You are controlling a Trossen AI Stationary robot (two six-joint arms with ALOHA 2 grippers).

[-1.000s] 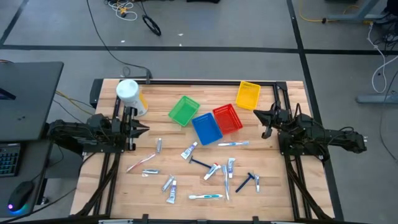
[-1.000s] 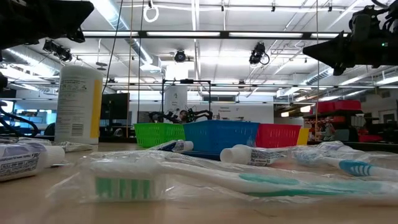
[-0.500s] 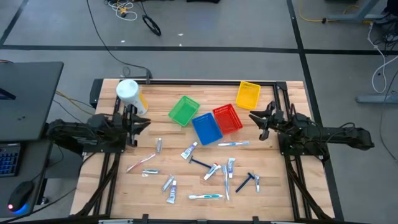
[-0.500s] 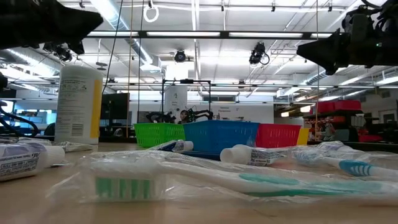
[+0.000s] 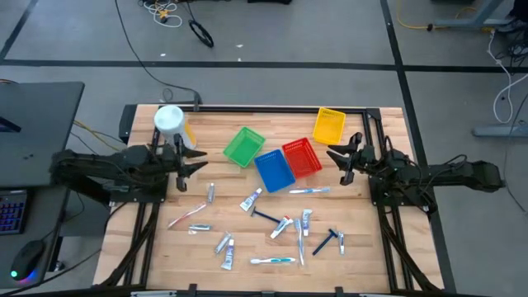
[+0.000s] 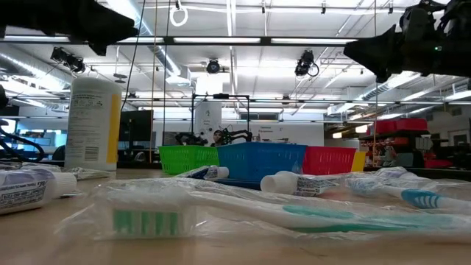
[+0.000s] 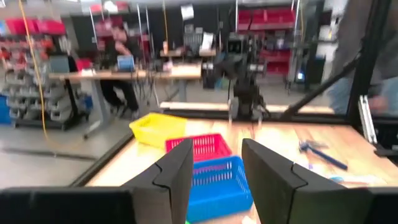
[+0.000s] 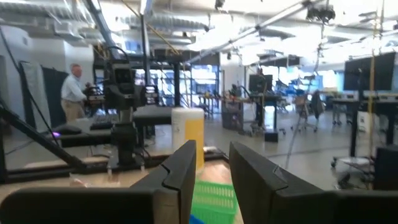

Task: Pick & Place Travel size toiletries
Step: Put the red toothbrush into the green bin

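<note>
The travel size toiletries lie loose on the wooden table's middle and near part: white tubes (image 5: 210,192) (image 5: 251,199), toothbrushes (image 5: 188,216) (image 5: 309,190) and dark blue razors (image 5: 266,217) (image 5: 326,241). In the low view a wrapped toothbrush (image 6: 154,218) lies nearest. My left gripper (image 5: 200,162) (image 7: 216,163) hangs open above the table's left part, near the white canister (image 5: 171,124). My right gripper (image 5: 334,162) (image 8: 212,164) hangs open above the right part, beside the red basket (image 5: 302,157). Nothing is between the fingers of either.
Green (image 5: 244,146), blue (image 5: 274,170), red and yellow (image 5: 329,126) mesh baskets stand at the table's far middle and far right. The canister stands at the far left. A black frame rail (image 5: 264,108) runs along the far edge. People show in the room beyond.
Both grippers have opened from shut. My left gripper has reached a little toward the table's right, and my right gripper a little toward its left, both staying above the table. The toiletries and baskets have not moved.
</note>
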